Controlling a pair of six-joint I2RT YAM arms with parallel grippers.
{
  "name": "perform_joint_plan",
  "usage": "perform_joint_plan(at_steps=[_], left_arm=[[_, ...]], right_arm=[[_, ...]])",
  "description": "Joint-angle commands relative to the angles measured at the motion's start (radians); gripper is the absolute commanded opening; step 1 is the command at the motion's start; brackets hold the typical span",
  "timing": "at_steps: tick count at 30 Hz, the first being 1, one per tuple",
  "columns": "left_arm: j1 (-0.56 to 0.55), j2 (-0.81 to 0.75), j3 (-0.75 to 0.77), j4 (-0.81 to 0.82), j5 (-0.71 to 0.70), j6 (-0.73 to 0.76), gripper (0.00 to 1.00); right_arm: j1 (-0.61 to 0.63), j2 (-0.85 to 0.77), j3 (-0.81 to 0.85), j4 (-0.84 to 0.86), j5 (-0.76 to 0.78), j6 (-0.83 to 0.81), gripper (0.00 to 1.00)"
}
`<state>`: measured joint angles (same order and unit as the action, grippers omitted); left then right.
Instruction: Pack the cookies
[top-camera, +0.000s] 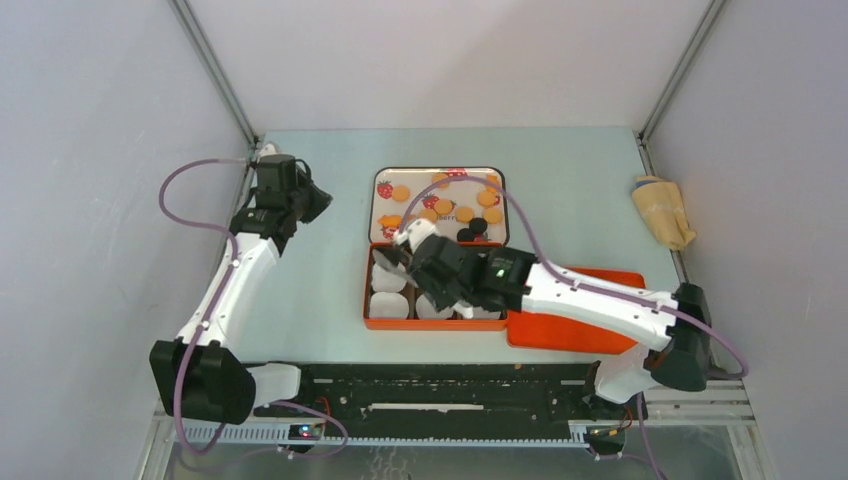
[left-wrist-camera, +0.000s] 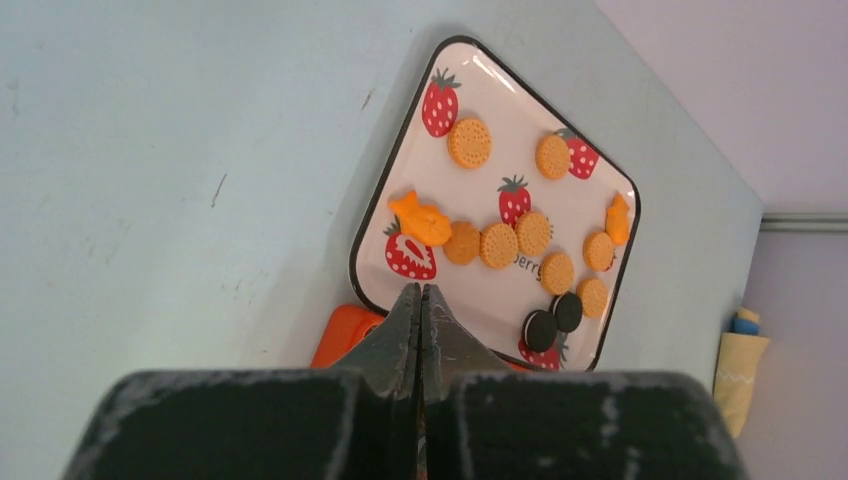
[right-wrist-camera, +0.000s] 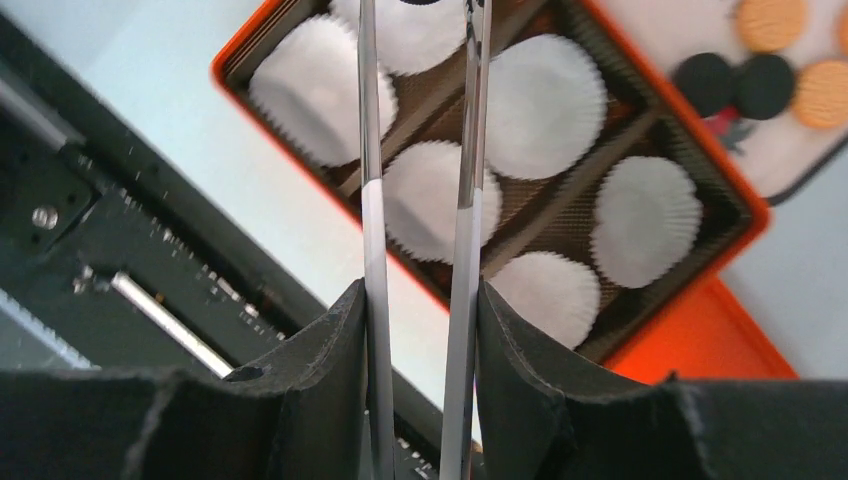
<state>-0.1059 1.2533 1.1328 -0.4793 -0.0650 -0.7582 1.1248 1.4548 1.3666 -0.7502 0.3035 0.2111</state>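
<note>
Several golden-orange cookies (top-camera: 444, 207) and two black ones (top-camera: 472, 231) lie on a strawberry-print tray (top-camera: 378, 215); the left wrist view shows the orange ones (left-wrist-camera: 469, 142) and the black pair (left-wrist-camera: 541, 329). My right gripper (top-camera: 425, 262) is shut on metal tongs (right-wrist-camera: 373, 200) above an orange tin (top-camera: 368, 300) lined with white paper cups (right-wrist-camera: 545, 105). The tong tips run off the top edge with something dark between them. My left gripper (left-wrist-camera: 421, 290) is shut and empty, left of the tray.
The tin's orange lid (top-camera: 580, 330) lies on the table to the right of the tin, under my right arm. A yellowish cloth bundle (top-camera: 662, 210) sits at the table's right edge. A black rail (top-camera: 440, 385) runs along the near edge.
</note>
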Motion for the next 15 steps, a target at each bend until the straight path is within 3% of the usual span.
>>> perform_joint_plan(at_steps=[1, 13, 15], left_arm=[[0.004, -0.047, -0.074, 0.035, 0.051, -0.02, 0.01], [0.004, -0.071, -0.11, 0.048, 0.057, 0.001, 0.01], [0.003, -0.071, -0.108, 0.048, 0.07, 0.004, 0.01]], right_arm=[[0.064, 0.057, -0.001, -0.004, 0.012, 0.044, 0.07], [0.063, 0.184, -0.001, 0.058, 0.021, 0.034, 0.09], [0.063, 0.194, 0.006, 0.064, 0.022, 0.037, 0.17]])
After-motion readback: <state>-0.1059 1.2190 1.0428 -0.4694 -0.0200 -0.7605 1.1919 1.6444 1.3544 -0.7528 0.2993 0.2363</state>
